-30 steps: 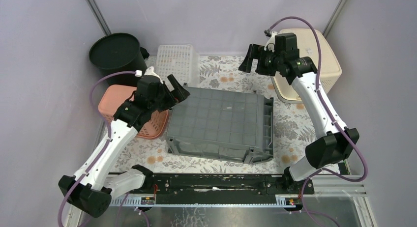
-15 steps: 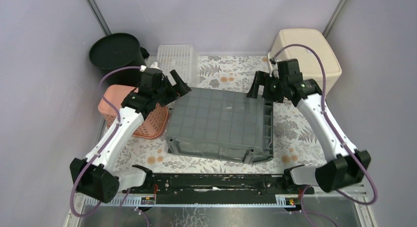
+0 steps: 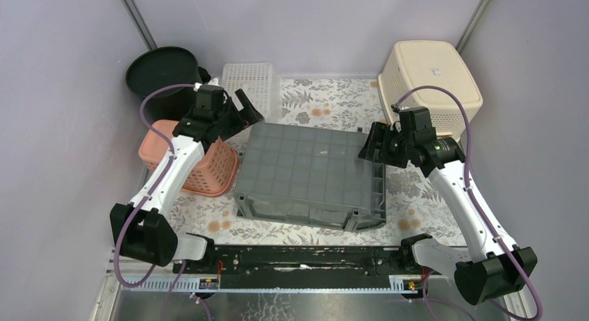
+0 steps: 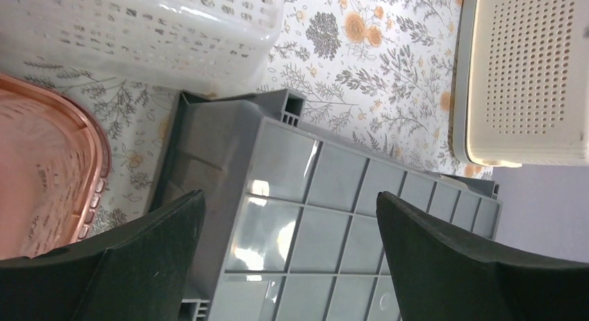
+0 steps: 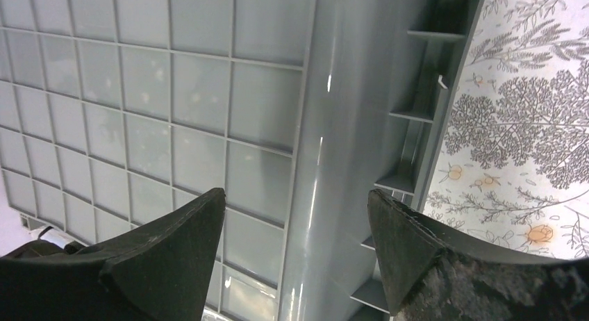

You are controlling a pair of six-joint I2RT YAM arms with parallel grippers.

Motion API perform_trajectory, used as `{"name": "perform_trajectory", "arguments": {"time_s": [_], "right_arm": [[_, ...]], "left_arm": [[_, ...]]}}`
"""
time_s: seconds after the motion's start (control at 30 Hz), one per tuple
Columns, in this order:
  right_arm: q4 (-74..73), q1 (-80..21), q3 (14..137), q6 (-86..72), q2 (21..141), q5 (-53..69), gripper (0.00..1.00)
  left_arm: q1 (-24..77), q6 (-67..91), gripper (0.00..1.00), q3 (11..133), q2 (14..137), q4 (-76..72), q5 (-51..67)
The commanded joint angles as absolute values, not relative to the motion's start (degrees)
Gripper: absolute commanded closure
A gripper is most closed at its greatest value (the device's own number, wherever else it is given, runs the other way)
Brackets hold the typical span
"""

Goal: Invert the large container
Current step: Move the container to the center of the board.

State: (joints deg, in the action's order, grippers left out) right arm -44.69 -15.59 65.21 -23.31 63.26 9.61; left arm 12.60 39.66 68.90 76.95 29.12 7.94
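left fingers (image 4: 132,265) were apart above the far-left corner, right fingers (image 5: 417,258) apart straddling the right edge of the grey container (image 3: 305,168), sat base-up mid-desk (image 3: 319,99), nothing gripped; risk was a finger snagging its rim and shoving it into the pink basket (image 3: 221,169) alongside

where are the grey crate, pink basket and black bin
grey crate (image 3: 305,171), top view, middle of its gridded upper face
pink basket (image 3: 221,169), top view, its right side wall
black bin (image 3: 163,67), top view, its round top
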Motion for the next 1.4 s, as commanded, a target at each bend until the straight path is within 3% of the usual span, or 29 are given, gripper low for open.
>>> {"name": "perform_trajectory", "arguments": {"time_s": [0.0,0.6,0.8,1.37], "right_arm": [[-44.9,-15.7,63.8,-24.3,62.1,10.7,0.19],[-36.4,-15.7,55.1,-27.7,64.3,19.9,0.22],[-35.6,-15.8,56.3,-27.4,66.2,19.5,0.27],[-33.4,-15.8,62.2,-27.3,73.2,19.3,0.28]], "left_arm": [[11.0,36.9,0.00,72.1,78.7,26.0,9.9],[11.3,40.0,0.00,58.3,72.5,20.8,17.5],[12.7,40.9,0.00,54.1,67.5,20.8,18.0],[18.2,43.7,0.00,46.4,60.0,19.5,18.5]]}}
